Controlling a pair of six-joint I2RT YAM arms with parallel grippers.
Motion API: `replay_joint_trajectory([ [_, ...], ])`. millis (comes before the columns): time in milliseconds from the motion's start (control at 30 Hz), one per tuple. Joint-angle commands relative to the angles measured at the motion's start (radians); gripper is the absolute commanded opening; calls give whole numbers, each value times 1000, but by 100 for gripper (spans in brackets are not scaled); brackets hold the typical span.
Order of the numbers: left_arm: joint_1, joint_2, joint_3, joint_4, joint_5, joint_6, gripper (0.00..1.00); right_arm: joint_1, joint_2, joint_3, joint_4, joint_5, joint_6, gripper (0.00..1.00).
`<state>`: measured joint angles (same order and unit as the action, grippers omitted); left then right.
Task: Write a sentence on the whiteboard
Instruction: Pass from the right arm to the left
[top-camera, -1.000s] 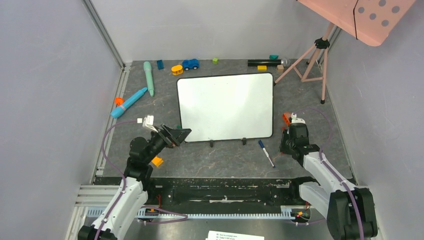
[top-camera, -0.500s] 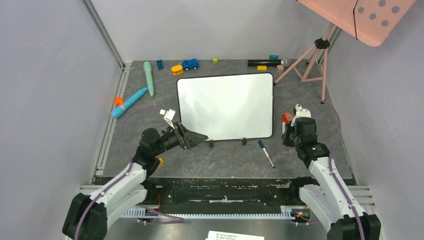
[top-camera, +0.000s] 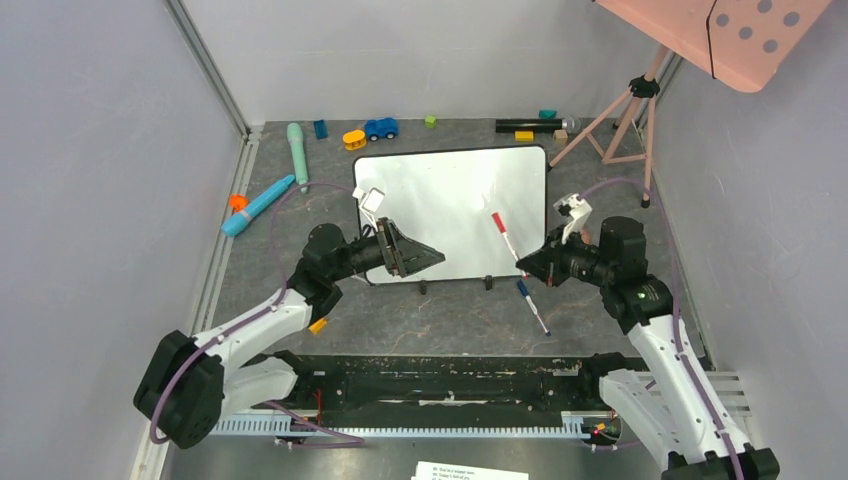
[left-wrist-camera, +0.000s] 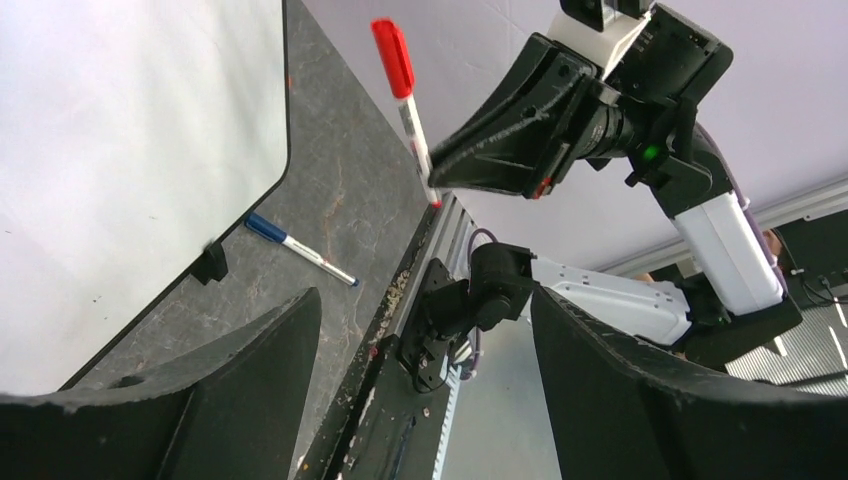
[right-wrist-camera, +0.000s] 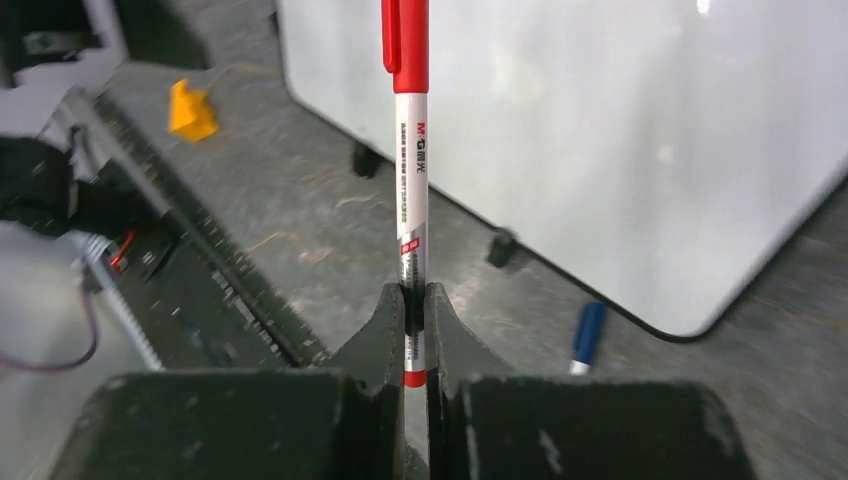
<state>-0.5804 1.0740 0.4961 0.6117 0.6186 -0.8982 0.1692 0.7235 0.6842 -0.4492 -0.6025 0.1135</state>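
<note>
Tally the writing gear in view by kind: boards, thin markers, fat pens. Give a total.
Whiteboard: 1
Thin markers: 2 (red marker in the right end effector, blue marker lying on the table)
Fat pens: 2 (green pen, blue pen)
Total: 5

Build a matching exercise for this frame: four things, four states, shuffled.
Things:
1. red marker
2. blue marker
3. whiteboard
4. left gripper

States:
A. open, holding nothing
B. lying on the table
C. clamped in the right gripper
D. blank, no writing

Pairs: 1-C, 2-B, 3-D, 4-A
</note>
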Motion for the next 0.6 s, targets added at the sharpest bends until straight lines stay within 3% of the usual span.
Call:
replay_joint_trajectory([
  [0,-6,67,56,71,55,-11,81,70,40,44,72,-226,-34,0],
  [433,-11,160,112,93,120,-34,66,358,206,85,126,-69,-36,0],
  [567,-11,166,109,86,141,-31,54,396,230,95,138,-41,-30,0],
])
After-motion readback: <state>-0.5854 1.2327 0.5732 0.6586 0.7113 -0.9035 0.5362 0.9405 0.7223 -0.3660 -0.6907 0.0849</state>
